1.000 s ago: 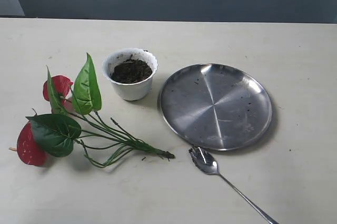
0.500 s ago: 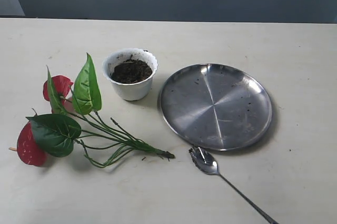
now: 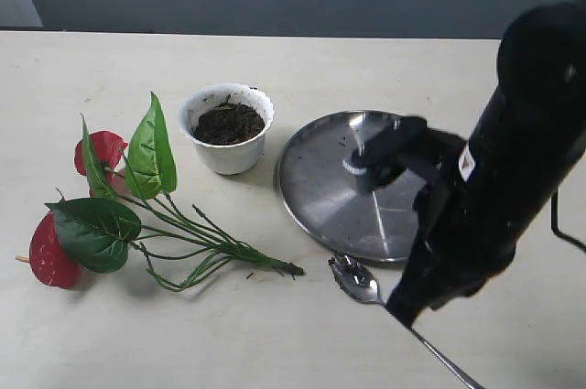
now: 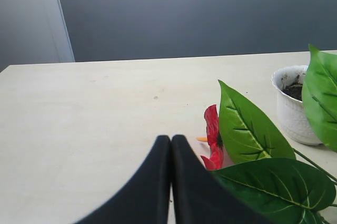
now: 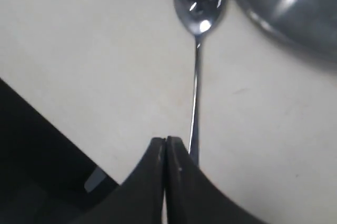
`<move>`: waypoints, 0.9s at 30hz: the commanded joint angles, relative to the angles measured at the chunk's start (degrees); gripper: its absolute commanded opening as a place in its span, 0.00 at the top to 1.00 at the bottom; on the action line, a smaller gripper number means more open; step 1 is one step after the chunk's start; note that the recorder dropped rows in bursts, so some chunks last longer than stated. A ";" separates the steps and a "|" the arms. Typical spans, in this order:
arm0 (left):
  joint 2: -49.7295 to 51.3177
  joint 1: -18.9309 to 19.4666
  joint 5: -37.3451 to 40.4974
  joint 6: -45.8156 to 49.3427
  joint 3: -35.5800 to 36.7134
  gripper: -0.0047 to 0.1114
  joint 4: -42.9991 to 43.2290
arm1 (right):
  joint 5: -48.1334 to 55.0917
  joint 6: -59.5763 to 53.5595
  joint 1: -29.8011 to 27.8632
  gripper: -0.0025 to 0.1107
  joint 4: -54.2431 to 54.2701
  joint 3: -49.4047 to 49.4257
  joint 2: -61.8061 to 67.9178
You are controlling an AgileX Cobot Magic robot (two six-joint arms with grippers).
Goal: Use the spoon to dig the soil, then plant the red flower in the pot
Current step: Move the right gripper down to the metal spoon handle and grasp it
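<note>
The white scalloped pot (image 3: 226, 153) holds dark soil (image 3: 228, 123) and stands left of the plate. The red flower (image 3: 103, 213) lies flat on the table, blooms at the far left and stems pointing toward the spoon (image 3: 357, 281). The spoon lies in front of the plate, handle running to the lower right. My right gripper (image 3: 404, 308) hangs shut over the spoon's handle; in the right wrist view its tips (image 5: 166, 140) sit just beside the handle with the bowl (image 5: 199, 2) ahead. My left gripper (image 4: 170, 138) is shut and empty, next to the flower (image 4: 213, 137) and short of the pot (image 4: 295, 110).
A large round steel plate (image 3: 320, 178) lies right of the pot, partly covered by my right arm (image 3: 513, 169). Its rim (image 5: 295, 13) shows in the right wrist view. The table's front edge and dark floor appear close behind the right gripper.
My right arm has come into the exterior view from the right and now hangs over the plate and the spoon's handle. The objects have not moved.
</note>
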 commanded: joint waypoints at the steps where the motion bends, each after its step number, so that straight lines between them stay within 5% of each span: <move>1: -0.13 -0.10 -0.01 -0.18 -0.12 0.96 0.00 | -1.54 0.30 1.60 0.91 -0.58 6.00 -0.12; 7: -0.13 -0.10 -0.01 -0.18 -0.12 0.96 0.00 | -7.65 0.21 1.60 0.61 -1.51 11.90 -0.12; 27: -0.13 -0.10 -0.01 -0.18 -0.12 0.96 0.00 | -19.60 0.34 1.60 0.63 1.22 12.53 12.83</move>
